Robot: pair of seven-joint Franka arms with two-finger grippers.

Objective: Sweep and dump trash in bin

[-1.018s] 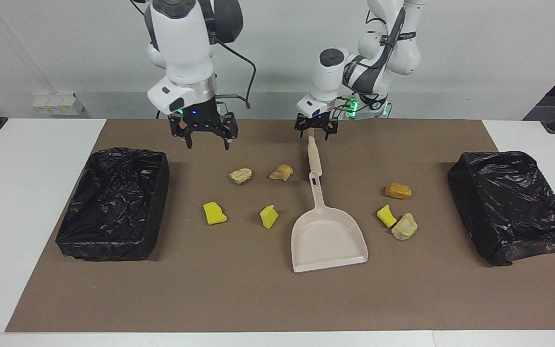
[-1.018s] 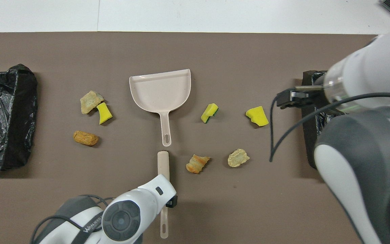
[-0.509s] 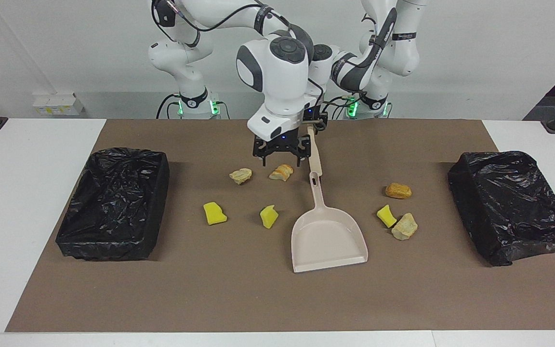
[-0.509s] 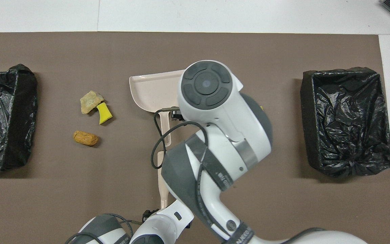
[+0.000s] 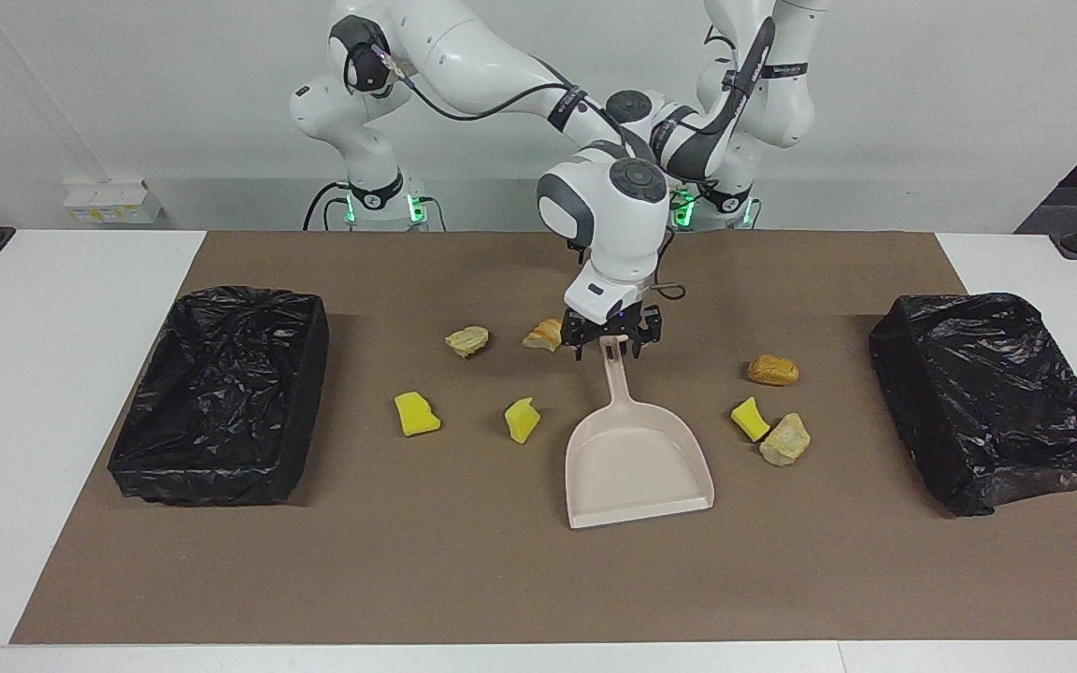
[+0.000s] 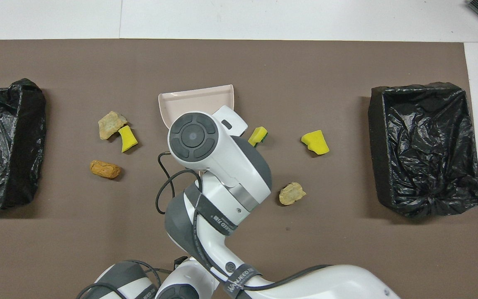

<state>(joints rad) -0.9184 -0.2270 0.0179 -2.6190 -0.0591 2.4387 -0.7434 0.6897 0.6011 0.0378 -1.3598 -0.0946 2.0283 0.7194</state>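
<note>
The job is at its opening step, taking up the tools, and no trash has been moved yet. The right gripper point(image 5: 610, 350) hangs low over the tip of the dustpan's handle point(image 5: 615, 379), its jaws wide and still above the handle, not yet around it. The beige dustpan point(image 5: 637, 472) lies flat on the brown mat point(image 5: 501, 579), with its handle pointing toward the robots. The left gripper is hidden by the right arm's wrist, so I cannot tell whether it is open or holding anything, and no brush shows in either view. All seven bits of trash lie loose around the dustpan. Toward the right arm's end are a bread-like piece point(image 5: 546, 334) just beside the handle tip, a beige lump point(image 5: 466, 341) and two yellow sponge wedges point(image 5: 522, 420) point(image 5: 416, 414). Toward the left arm's end are an orange-brown piece point(image 5: 772, 370) and a yellow wedge point(image 5: 750, 419) touching another beige lump point(image 5: 784, 439). One black-lined bin point(image 5: 211, 467) stands well apart from the dustpan at the right arm's end, and a second bin point(image 5: 912, 374) at the left arm's end. The next move is probably to close squarely on the handle and lift without knocking the bread-like piece. The scoop's lip must then stay flat on the mat so pieces can be swept in.
</note>
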